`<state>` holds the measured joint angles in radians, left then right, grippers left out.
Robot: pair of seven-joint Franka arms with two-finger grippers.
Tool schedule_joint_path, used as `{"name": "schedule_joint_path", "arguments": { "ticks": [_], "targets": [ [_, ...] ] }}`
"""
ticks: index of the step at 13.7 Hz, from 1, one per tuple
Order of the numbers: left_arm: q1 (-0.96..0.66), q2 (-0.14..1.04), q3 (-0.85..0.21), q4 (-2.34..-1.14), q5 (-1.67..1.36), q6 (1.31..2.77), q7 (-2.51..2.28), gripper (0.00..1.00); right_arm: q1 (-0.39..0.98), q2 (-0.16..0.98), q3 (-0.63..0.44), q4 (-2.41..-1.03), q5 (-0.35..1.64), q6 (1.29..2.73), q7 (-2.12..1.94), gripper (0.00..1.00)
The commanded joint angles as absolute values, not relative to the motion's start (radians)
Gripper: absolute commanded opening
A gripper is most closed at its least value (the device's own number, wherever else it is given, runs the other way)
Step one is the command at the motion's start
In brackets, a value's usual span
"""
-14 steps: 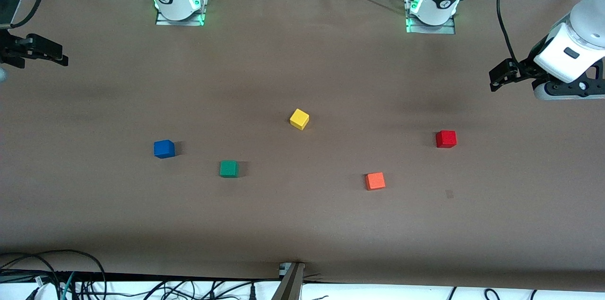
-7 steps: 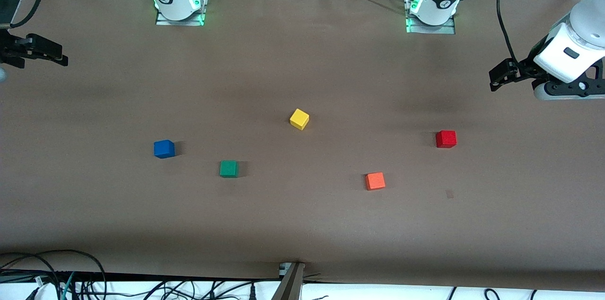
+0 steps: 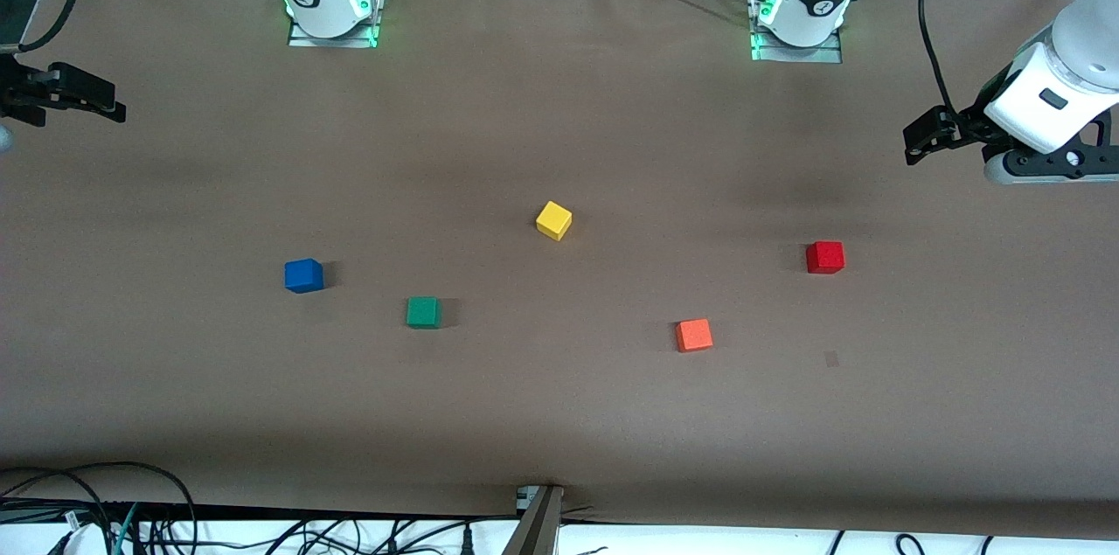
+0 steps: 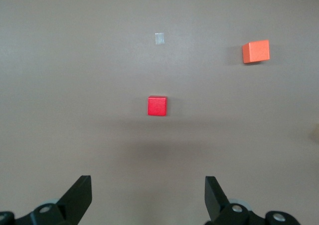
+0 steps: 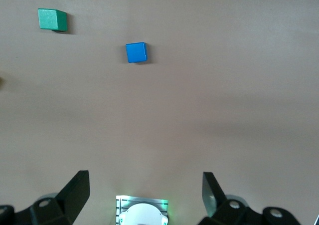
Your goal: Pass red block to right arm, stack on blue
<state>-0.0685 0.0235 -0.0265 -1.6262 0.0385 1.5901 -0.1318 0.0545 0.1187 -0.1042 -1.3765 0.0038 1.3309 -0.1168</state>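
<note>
The red block sits on the brown table toward the left arm's end; it also shows in the left wrist view. The blue block sits toward the right arm's end and shows in the right wrist view. My left gripper hangs open and empty above the table's left-arm end, apart from the red block; its jaws stand wide in the left wrist view. My right gripper hangs open and empty over the right-arm end, its jaws wide in the right wrist view.
A yellow block lies mid-table, a green block beside the blue one, and an orange block nearer the camera than the red one. A small pale mark is on the table. The arm bases stand along the table's edge.
My left gripper has shifted very slightly. The right gripper and all the blocks have not moved.
</note>
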Motion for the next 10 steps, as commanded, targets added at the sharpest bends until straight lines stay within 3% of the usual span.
{"name": "schedule_joint_path", "arguments": {
  "ticks": [1, 10],
  "targets": [
    [-0.080, 0.031, -0.017, -1.618, 0.038, 1.572, -0.133, 1.00, 0.046, 0.129, -0.103, -1.351, 0.017, 1.324, -0.118, 1.00],
    [-0.080, 0.058, -0.017, -1.617, 0.038, 1.572, -0.132, 1.00, 0.048, 0.129, -0.101, -1.351, 0.018, 1.324, -0.117, 1.00]
  ]
}}
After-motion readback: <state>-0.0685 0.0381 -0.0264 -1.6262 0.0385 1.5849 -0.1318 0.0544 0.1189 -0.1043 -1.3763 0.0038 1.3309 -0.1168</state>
